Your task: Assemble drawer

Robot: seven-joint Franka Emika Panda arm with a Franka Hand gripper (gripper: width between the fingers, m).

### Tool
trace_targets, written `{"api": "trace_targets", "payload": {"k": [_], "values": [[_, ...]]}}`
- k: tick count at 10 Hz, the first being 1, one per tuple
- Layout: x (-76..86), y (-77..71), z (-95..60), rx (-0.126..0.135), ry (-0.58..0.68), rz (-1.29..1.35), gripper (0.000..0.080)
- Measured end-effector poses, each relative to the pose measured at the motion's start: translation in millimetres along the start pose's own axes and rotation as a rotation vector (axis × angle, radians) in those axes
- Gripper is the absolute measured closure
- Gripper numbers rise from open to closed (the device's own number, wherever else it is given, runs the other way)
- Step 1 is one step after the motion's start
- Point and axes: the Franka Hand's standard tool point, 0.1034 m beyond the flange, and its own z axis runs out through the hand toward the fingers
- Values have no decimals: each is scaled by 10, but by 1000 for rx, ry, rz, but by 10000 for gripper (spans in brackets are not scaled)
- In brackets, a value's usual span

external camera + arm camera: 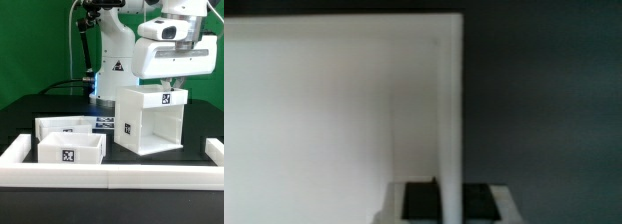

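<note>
The drawer's tall white housing [150, 122] stands upright on the black table at the exterior view's right, open side toward the camera, with a tag on its top and one on its side. Two small white trays lie to its left, one behind [66, 126] and one in front [72, 149] with a tag on its face. My gripper [172, 84] moves the housing by its top right wall. In the wrist view the gripper [454, 192] straddles that thin wall [452, 100], with a dark pad [420, 202] pressed against each side.
A low white border wall [110, 176] runs along the front and turns up at both ends. The marker board [103, 122] lies flat between the trays and the housing. The robot's base [110, 65] stands behind.
</note>
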Motion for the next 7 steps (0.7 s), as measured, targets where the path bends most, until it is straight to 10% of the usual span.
{"api": "trace_targets", "payload": {"k": [7], "values": [[537,280,-67,-12,54,88,762]]}}
